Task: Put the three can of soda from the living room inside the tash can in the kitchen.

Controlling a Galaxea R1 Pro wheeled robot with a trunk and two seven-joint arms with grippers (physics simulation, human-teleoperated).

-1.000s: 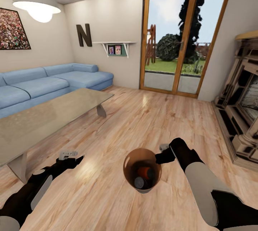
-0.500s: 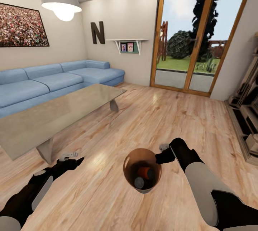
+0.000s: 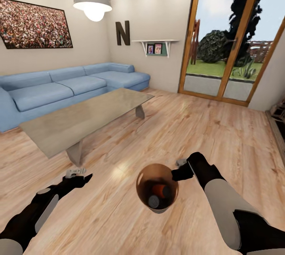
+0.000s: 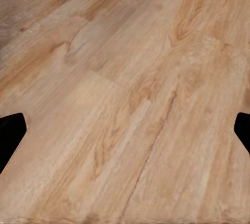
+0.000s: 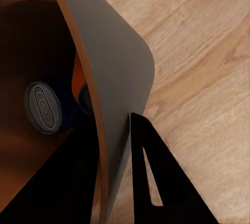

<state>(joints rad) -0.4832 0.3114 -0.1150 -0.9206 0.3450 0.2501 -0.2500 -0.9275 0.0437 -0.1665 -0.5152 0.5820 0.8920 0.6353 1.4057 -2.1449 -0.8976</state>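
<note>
The right gripper (image 3: 177, 171) is clamped on the rim of the grey, brown-lined round trash bucket (image 3: 141, 186), one finger inside the wall and one outside, with an orange soda can (image 3: 161, 190) and a grey-topped dark can (image 5: 44, 107) inside. The left gripper (image 3: 77, 172) hangs spread apart over bare light wood floor (image 3: 221, 136). A low grey coffee table (image 3: 85, 118) and long blue sofa (image 3: 59, 87) stand ahead-left; the floor toward the glass doors (image 3: 233, 45) lies open. A black letter N (image 3: 123, 33) hangs on the wall

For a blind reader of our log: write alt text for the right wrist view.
The right gripper is shut on the trash can, one finger inside its wall and one outside. In its brown interior lie soda cans, one showing a grey top. Light wood floor lies beyond.
</note>
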